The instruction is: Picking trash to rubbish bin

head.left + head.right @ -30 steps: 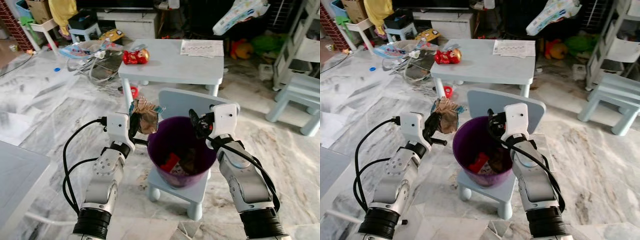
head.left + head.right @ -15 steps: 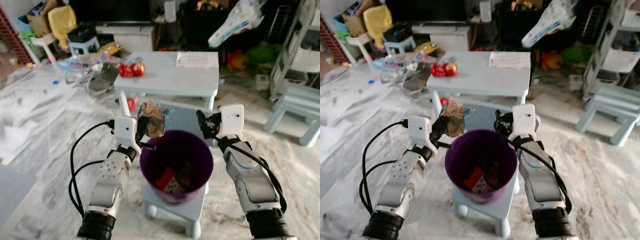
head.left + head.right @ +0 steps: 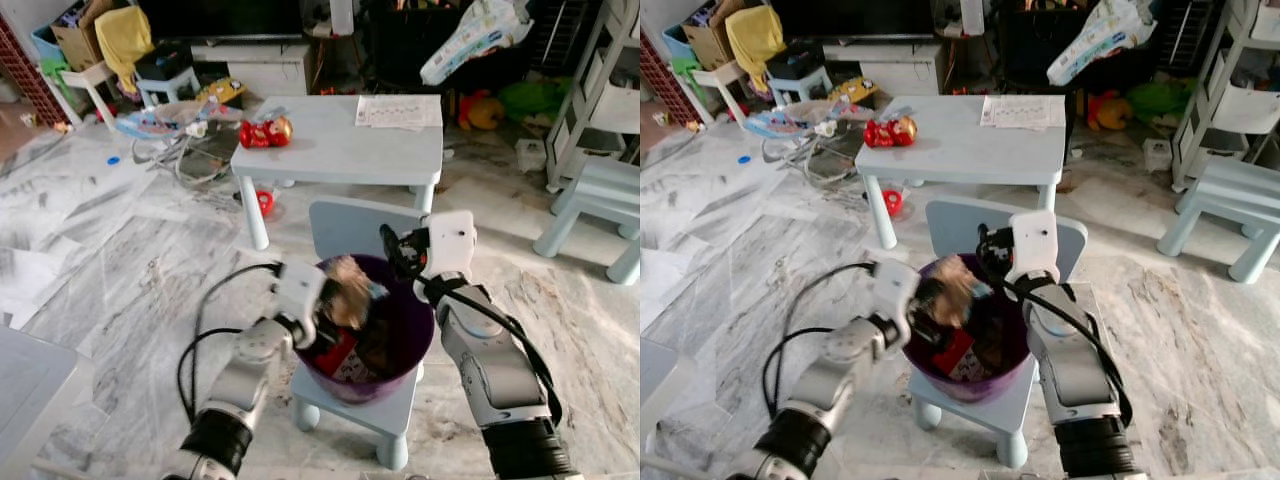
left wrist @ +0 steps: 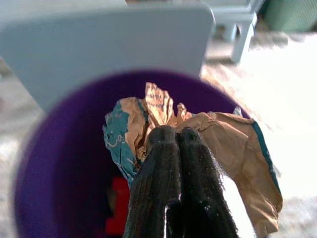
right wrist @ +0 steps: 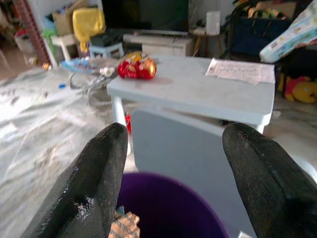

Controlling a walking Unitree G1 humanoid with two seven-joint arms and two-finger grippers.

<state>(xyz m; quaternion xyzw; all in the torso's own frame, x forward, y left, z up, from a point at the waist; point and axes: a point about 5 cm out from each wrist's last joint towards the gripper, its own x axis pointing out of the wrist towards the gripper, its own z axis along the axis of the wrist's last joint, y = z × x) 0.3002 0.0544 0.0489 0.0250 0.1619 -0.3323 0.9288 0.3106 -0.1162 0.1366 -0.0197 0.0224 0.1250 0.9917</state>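
On a marble floor (image 3: 110, 250) in a cluttered living room, a purple bin (image 3: 410, 345) sits on the seat of a small pale blue chair (image 3: 345, 215). To the robot's left the floor lies open, with veined tiles running to a heap of toys by the far wall. Behind the chair stands a low pale blue worktop (image 3: 340, 145), carrying a red toy (image 3: 265, 131) near its left end and a printed sheet (image 3: 399, 110) near its right end.

The left arm reaches up and to the right from the lower edge, elbow bent, a black cable looping beside it. Its left hand (image 3: 325, 315) is over the bin's left rim, fingers pressed together on a crumpled wrapper (image 4: 208, 136). The wrapper is tan with teal edges and hangs above the bin's opening, over red trash (image 4: 118, 206) lying at the bottom. It is too crushed to show a clear long axis.

The right arm rises along the bin's right side, forearm upright. Its right hand (image 3: 397, 250) sits just above the bin's far right rim, fingers (image 5: 94, 183) spread wide with nothing between them, pointing toward the worktop. Farther right, another pale blue stool (image 3: 600, 200) stands well apart on the floor.
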